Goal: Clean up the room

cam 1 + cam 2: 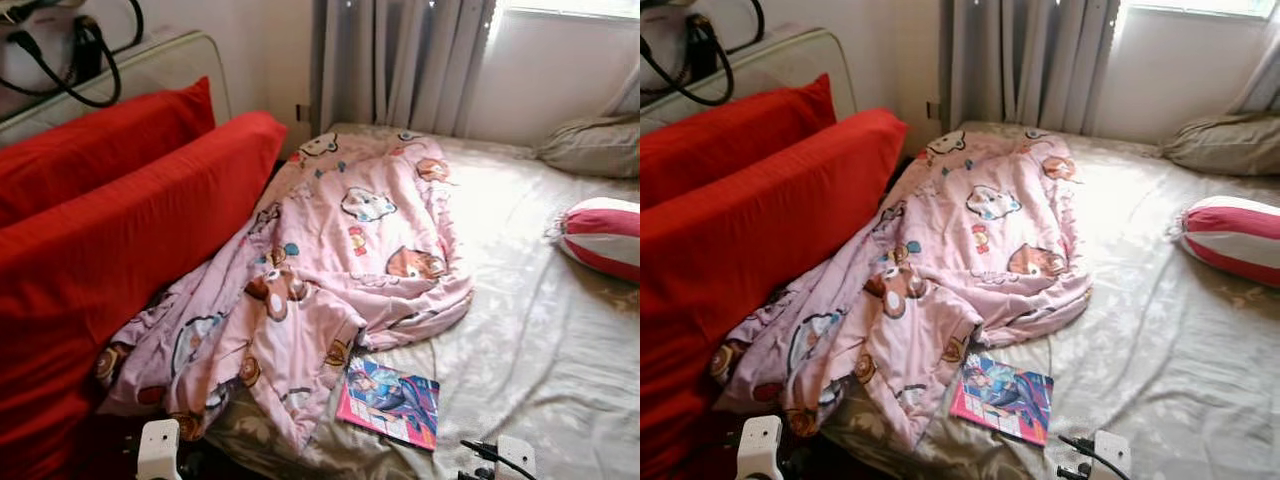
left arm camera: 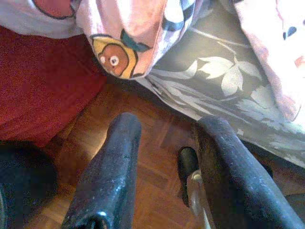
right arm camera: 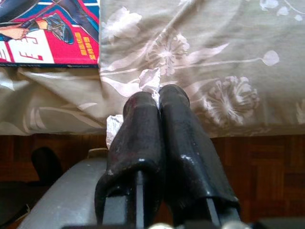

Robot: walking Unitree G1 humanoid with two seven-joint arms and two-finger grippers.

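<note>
Right gripper (image 3: 159, 102) pinched on crumpled white scrap (image 3: 148, 81) at frame centre | left gripper (image 2: 164, 143) open, empty | magazine (image 1: 390, 400) lower centre on bed (image 1: 540, 330) | keep pinch firm, carry scrap clear of sheet.

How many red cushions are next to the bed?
2. One red cushion leans against the bed's left side beside the pink blanket; the other red cushion stands just behind it. More might be hidden.

A crumpled pink cartoon blanket (image 1: 330, 270) sprawls across the frame's centre on a beige bed (image 1: 540, 340). Red cushions (image 1: 110, 230) fill the left side. A colourful magazine (image 1: 390, 402) lies at lower centre, a striped pillow (image 1: 605, 237) at the right edge.
</note>
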